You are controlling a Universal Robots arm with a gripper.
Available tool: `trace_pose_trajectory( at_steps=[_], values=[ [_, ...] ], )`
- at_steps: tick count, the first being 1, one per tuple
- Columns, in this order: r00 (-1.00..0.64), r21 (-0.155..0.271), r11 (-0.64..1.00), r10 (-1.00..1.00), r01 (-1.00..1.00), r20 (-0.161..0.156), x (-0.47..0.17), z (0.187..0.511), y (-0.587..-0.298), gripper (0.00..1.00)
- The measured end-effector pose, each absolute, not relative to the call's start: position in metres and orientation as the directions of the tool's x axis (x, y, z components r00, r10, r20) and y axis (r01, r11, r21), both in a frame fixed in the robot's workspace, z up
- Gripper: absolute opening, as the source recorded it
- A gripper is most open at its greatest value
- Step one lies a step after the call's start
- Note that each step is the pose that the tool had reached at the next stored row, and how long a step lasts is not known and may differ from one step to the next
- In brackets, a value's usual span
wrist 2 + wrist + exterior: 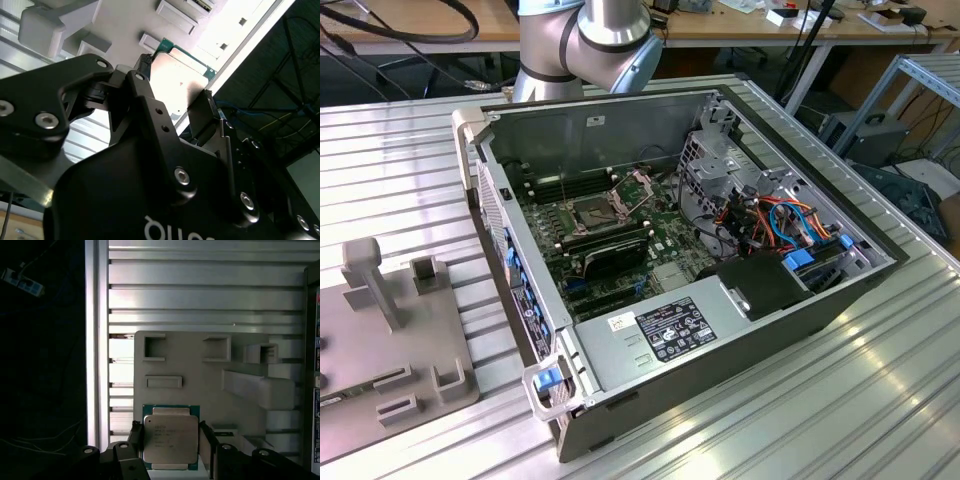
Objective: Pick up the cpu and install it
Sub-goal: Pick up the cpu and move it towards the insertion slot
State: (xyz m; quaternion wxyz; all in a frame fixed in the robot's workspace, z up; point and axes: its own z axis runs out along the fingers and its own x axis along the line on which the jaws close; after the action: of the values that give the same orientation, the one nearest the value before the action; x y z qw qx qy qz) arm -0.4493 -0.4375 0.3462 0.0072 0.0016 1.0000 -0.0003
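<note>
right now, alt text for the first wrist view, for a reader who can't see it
The gripper holds the cpu by two opposite edges, silver top facing the camera, over a grey fixture plate with raised holders on a ribbed metal table.

cpu (170, 439): dull silver-grey metal lid, smooth, low sheen; green board rim, matt.
gripper (176, 77): black satin body, bright metal screw heads; jaws matt black.
tray (200, 375): pale grey plastic, matt, smooth.
tabletop (880, 400): ribbed bare aluminium, brushed, soft sheen.
computer case (620, 130): inner wall bare grey sheet metal, dull; outer wall dark, matt.
power supply (620, 365): plain grey sheet metal, paper labels stuck on.
latch (552, 380): blue plastic, slight gloss.
cables (775, 212): orange and blue plastic sheathing, smooth.
arm (605, 25): silver-grey metal, smooth, lightly glossy.
</note>
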Motion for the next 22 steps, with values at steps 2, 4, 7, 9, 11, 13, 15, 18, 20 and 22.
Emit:
trace_pose_trajectory(
  at_steps=[2,4,7,9,11,13,15,18,20,22],
  values=[
    [-1.000,0.000,1.000,0.003,0.003,-0.014,-0.449,0.350,-0.437,0.55],
    [-1.000,0.000,1.000,0.003,0.003,-0.014,-0.449,0.352,-0.437,0.55],
    [-1.000,-0.001,1.000,0.003,0.003,-0.014,-0.449,0.355,-0.437,0.55],
    [-1.000,0.000,1.000,0.003,0.003,-0.014,-0.449,0.360,-0.438,0.55],
    [-1.000,0.000,1.000,0.003,0.003,-0.014,-0.449,0.362,-0.438,0.55],
    [-1.000,0.000,1.000,0.003,0.003,-0.014,-0.449,0.363,-0.437,0.55],
    [-1.000,0.000,1.000,0.003,0.003,-0.014,-0.449,0.363,-0.438,0.55],
    [-1.000,-0.001,1.000,0.003,0.003,-0.014,-0.449,0.363,-0.437,0.55],
    [-1.000,-0.001,1.000,0.003,0.003,-0.014,-0.448,0.363,-0.438,0.55],
    [-1.000,0.000,1.000,0.003,0.003,-0.014,-0.448,0.363,-0.438,0.55]
  ],
)
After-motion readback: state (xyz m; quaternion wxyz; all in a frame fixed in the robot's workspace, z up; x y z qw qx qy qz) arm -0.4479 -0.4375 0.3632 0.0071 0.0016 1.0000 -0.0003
